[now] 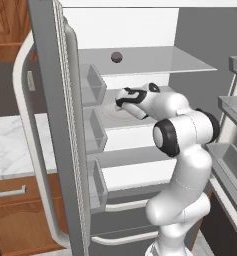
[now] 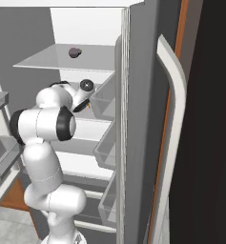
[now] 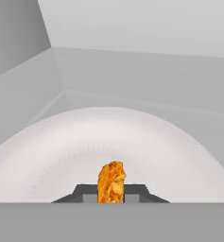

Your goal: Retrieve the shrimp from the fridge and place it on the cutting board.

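Deep inside the tall grey fridge [image 1: 50,100], over a pale round plate [image 3: 47,160] on a glassy shelf. Small orange bumpy shrimp [image 3: 111,182] between the dark fingers [image 3: 87,194], seemingly pinched. Likely light, soft, slippery. Best squeezed gently around the thick middle.

arm [image 1: 182,165]: glossy white rounded segments, bulbous links; black ring bands at joints, one large dark collar; white hand with black trim; gripper [image 3: 111,193] with dark finger tips.
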